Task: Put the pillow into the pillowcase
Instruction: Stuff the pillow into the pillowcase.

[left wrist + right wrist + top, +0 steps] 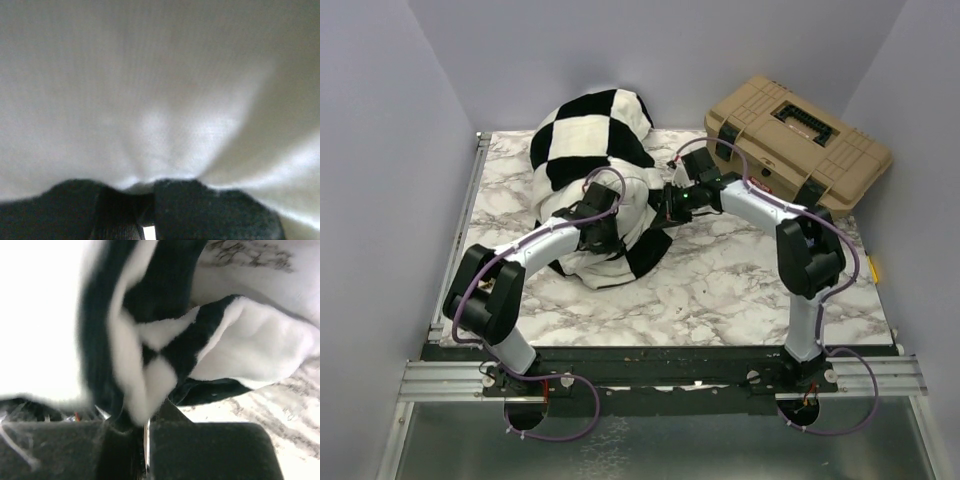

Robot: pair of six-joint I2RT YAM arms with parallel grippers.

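Note:
The black-and-white checked pillowcase lies bunched at the back middle of the marble table. Its open end faces the arms. The white pillow fills the left wrist view, and a white bulge of it shows at the case's mouth. My left gripper is shut, and the smooth white cloth puckers at its fingertips. My right gripper is at the right side of the mouth. It is shut on a fold of the fuzzy checked pillowcase, which runs down between its jaws.
A tan hard case with black latches stands at the back right, just behind the right arm's forearm. Grey walls close in the table at the left, back and right. Bare marble shows in front of the pillowcase.

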